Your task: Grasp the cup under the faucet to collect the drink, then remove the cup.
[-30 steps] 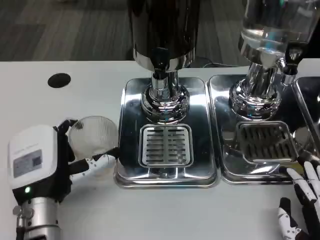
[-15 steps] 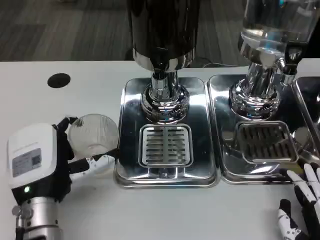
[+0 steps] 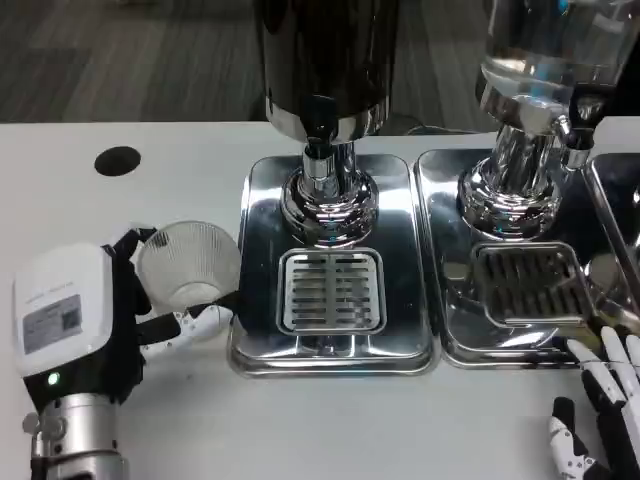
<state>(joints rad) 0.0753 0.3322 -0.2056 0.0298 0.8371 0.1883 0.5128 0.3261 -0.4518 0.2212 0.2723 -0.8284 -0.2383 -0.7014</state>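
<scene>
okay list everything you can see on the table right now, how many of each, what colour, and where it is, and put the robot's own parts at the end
cup: one, clear ribbed plastic, left of the middle tray, in the left hand's fingers
dark dispenser: one, black body on a chrome base, at the back of the middle tray, faucet over the grate
middle drip tray: one, chrome, table centre, with a slotted grate
clear dispenser: one, see-through body on a chrome base, on the right tray
right drip tray: one, chrome, beside the middle tray, with a slotted grate
hole: one, black, in the table's far left
table: one, white
left hand: white back, holds the cup
right hand: white and black fingers, lower right corner, holding nothing
</scene>
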